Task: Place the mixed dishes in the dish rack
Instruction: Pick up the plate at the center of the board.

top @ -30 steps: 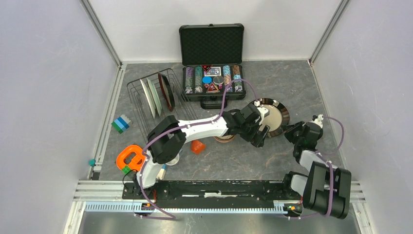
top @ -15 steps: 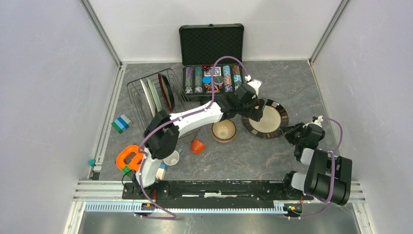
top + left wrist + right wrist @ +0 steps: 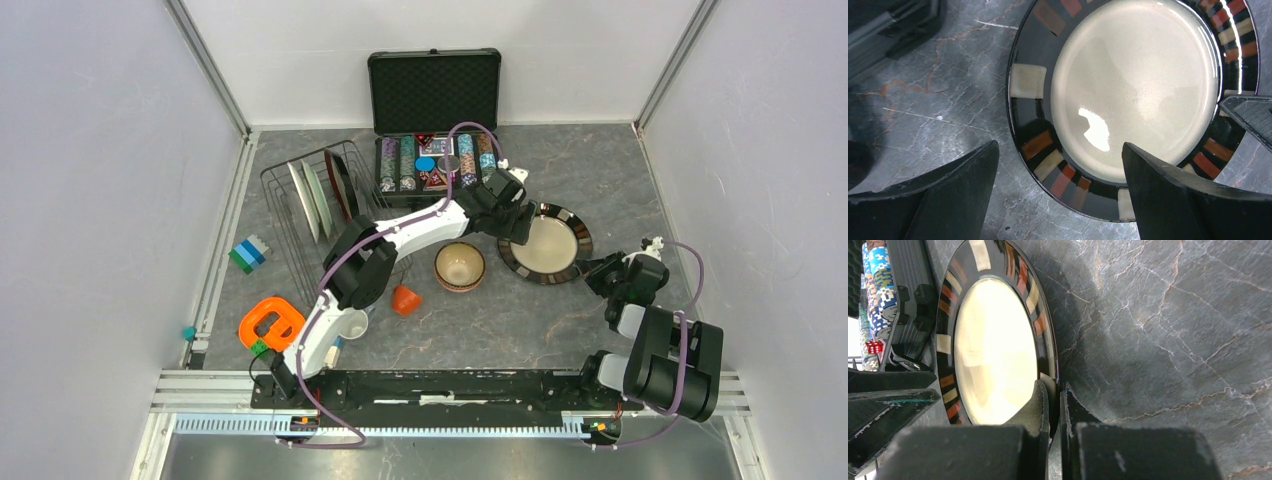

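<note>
On the desk (image 3: 600,170), the dish rack (image 3: 283,222) is set toward 10 o'clock. Three plates (image 3: 320,196) are seen standing on edge in it, so that part of the loading is judged done. The dark-rimmed plate (image 3: 550,245) lies on the desk toward 3 o'clock, well apart from the rack, and is judged the piece in hand. Its rim is pinched at 4 o'clock by the closed right jaws. The left jaws are held wide open over its rim at 10 o'clock, with nothing gripped. The tan bowl (image 3: 460,267) is found upright near the middle, at the plate's 8 o'clock. The orange cup (image 3: 405,299) is seen at the bowl's 8 o'clock, and the white cup (image 3: 352,324) further out toward 7 o'clock. These four pieces are judged not yet racked.
</note>
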Controlling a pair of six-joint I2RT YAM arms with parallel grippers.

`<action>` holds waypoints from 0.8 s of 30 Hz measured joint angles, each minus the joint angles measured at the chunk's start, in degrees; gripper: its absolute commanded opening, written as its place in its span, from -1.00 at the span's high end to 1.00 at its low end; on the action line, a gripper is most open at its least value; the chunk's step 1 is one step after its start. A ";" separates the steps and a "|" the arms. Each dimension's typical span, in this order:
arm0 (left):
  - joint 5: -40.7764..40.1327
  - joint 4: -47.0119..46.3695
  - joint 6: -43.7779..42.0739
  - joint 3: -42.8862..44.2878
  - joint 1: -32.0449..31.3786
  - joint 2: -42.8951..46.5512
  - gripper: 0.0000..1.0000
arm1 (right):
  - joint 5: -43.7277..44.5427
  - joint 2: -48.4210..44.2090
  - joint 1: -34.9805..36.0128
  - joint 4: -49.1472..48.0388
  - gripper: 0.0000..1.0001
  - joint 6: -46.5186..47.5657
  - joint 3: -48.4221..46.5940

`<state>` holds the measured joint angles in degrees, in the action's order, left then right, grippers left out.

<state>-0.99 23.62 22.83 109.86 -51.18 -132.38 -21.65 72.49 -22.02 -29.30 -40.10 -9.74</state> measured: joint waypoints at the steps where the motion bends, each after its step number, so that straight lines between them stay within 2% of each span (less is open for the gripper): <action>1: 0.33 0.33 0.02 0.35 0.00 -0.44 -0.91 | -0.24 0.11 -0.11 -0.02 0.95 0.09 0.00; 7: 4.22 0.57 0.50 0.76 0.00 -2.14 -0.73 | -0.76 0.83 -0.28 -0.57 0.79 0.24 0.00; 11: 6.23 0.63 0.83 0.76 0.00 -3.19 -0.47 | -1.97 2.14 -0.59 -1.99 0.64 0.57 0.37; 16: 7.48 0.79 1.01 0.76 0.76 -3.26 -0.32 | -3.80 3.32 -0.72 -7.56 0.32 1.51 2.34; 18: 7.72 0.83 0.98 0.76 0.92 -3.28 -0.25 | -5.44 4.07 -0.76 -10.58 0.25 2.60 3.39; 24: 8.17 1.33 0.92 0.79 1.27 -3.48 -0.07 | -8.50 8.17 -1.29 -19.17 0.22 3.54 5.09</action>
<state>7.18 24.95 23.75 110.65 -49.91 -135.85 -30.15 80.66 -23.31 -48.47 -36.56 -4.64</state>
